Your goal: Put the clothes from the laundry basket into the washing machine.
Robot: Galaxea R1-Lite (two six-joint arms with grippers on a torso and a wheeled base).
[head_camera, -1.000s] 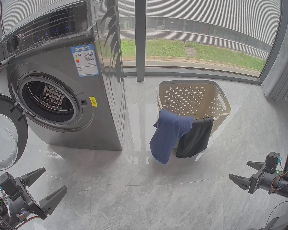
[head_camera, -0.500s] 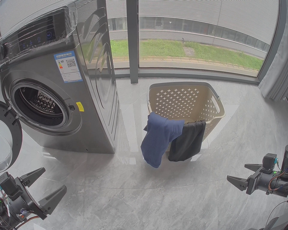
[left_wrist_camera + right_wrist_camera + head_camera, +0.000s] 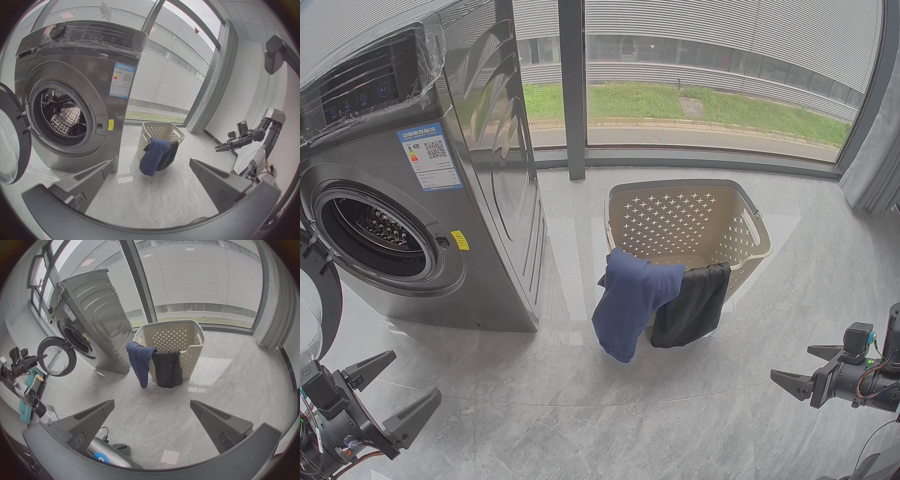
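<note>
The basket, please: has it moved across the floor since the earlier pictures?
No. The basket keeps its gap to the washer; both shifted left together, so the camera moved.

Grey marble-look floor (image 3: pixel 675 425) under washing machine (image 3: pixel 487 187) and beige laundry basket (image 3: pixel 675 219)

The boxy metal washing machine (image 3: pixel 487 187) is silver-grey, with a black control strip (image 3: pixel 356 87) along its top front edge. A blue-and-white label (image 3: pixel 429 157) and a small yellow sticker (image 3: pixel 460 240) mark its front. The beige plastic laundry basket (image 3: pixel 669 219) has walls pierced with rows of small star shapes. Over its near edge hang a plain navy-blue cloth garment (image 3: pixel 628 300) and a plain black cloth garment (image 3: pixel 690 306). The polished stone floor (image 3: pixel 612 412) is pale grey with faint darker veining.
</note>
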